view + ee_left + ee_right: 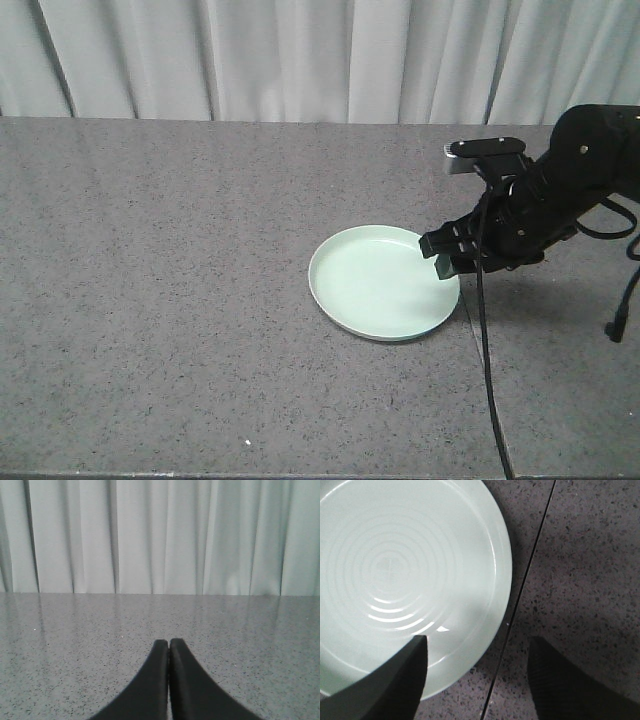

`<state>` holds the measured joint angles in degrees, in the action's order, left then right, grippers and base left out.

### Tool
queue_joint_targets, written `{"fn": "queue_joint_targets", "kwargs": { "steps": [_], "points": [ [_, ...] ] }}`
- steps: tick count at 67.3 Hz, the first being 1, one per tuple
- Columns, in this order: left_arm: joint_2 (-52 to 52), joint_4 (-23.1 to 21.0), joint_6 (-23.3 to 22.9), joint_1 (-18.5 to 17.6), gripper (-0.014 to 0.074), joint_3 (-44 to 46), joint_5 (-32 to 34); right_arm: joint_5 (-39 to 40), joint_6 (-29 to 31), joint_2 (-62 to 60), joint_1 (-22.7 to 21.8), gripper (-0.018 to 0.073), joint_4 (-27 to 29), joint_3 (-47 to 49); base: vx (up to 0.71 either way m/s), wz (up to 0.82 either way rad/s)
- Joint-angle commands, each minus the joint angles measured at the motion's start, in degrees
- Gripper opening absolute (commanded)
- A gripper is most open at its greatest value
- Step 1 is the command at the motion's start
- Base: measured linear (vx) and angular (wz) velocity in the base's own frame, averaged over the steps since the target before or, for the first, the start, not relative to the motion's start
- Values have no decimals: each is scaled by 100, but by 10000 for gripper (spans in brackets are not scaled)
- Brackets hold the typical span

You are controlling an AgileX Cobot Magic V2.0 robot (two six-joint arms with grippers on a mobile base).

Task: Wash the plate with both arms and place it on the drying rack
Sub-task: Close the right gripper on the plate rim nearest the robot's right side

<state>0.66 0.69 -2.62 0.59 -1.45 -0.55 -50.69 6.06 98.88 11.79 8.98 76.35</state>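
A: R gripper (477, 645), what do we log?
B: Jaws wide, nothing held. One finger (395, 680) sits over the plate (380, 285), inside the rim. The other finger (565, 685) is out over bare counter (150, 300). The rim runs between them.
A: Why straddle the edge?
B: We read it as a rim pinch being lined up. The plate lies flat, right side up, with a low rim, so the edge is the only part a two-finger grip can bite. Contact: can't tell from the wrist cam. The front cam shows the tips right at the near-arm edge.
A: Arm pose?
B: R arm reaches in low from the plate's right side, wrist pitched down, fingers pointing down and inward across the rim. Black cable (490, 380) trails down off the wrist. It passes just beside the plate and could snag on a lift.
A: L gripper (169, 644)?
B: Pads pressed together, empty, held well above and about level with the counter. Ahead of it we see only counter and curtain (150, 535), no plate. Looks parked, in our view.
A: Rack?
B: Not in any view, so no placing target yet. We judge the task barely begun. Washing needs both arms, and only R is at the plate.
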Motion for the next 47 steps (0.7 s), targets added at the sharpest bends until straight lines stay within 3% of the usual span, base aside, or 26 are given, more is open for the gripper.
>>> {"fn": "queue_joint_targets", "kwargs": {
  "steps": [1, 39, 47],
  "points": [
    [75, -12, -28, -25, -6, 177, 389, 121, -3, -14, 6, 405, -23, 341, 0, 0],
    [75, -12, -28, -25, -6, 177, 389, 92, 23, 921, 6, 367, -81, 805, 0, 0],
    [75, -12, -28, -25, -6, 177, 389, 77, 23, 928, 6, 307, -81, 805, 0, 0]
  ]
}}
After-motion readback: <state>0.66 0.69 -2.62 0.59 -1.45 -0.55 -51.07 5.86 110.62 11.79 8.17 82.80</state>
